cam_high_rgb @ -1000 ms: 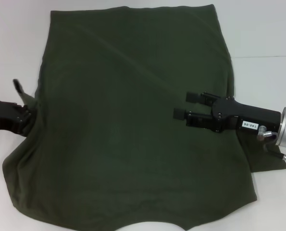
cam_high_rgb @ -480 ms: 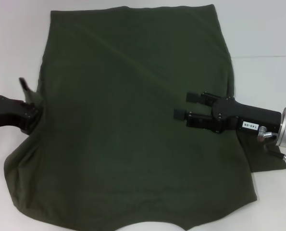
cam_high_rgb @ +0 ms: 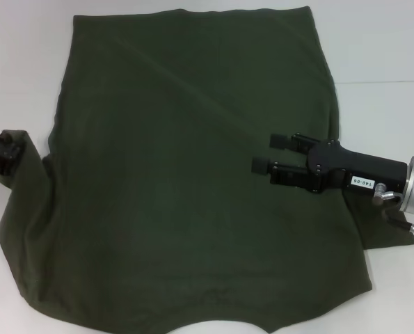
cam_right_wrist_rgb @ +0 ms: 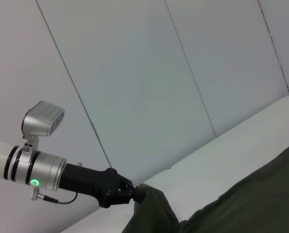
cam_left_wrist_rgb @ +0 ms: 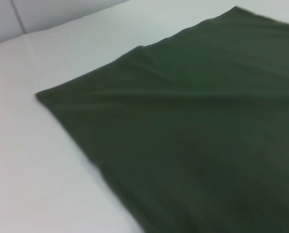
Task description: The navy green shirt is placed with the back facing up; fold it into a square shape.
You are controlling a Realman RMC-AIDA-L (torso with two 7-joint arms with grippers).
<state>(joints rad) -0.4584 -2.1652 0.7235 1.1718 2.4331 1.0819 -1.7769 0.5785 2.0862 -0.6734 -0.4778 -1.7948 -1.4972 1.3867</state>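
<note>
A plain white counter (cam_high_rgb: 380,42) fills the scene, backed by pale grey wall panels (cam_right_wrist_rgb: 134,73) with thin dark seams between them. Spread across most of the counter lies the navy green shirt (cam_high_rgb: 193,174), a large dark olive garment showing only plain fabric on its upper face, with a long diagonal crease running from its far left corner toward the middle. Its far edge lies straight and flat near the back of the counter, while its near edge curves at the bottom of the head view. The shirt's left side is pulled outward and bunched into a raised fold at the left margin of the head view. There the left gripper (cam_high_rgb: 3,154) meets the cloth; in the right wrist view its black jaws are pinched onto that gathered bit of fabric, which rises in a soft hump where it is held. The left arm's silver wrist carries a small green light (cam_right_wrist_rgb: 34,182) and a boxy camera housing (cam_right_wrist_rgb: 43,118). On the opposite side, the right gripper (cam_high_rgb: 268,153) reaches in from the right, over the shirt's right half, its two black fingers parted with nothing between them. A small white label (cam_high_rgb: 360,181) sits on its black body, just ahead of the silver wrist.
</note>
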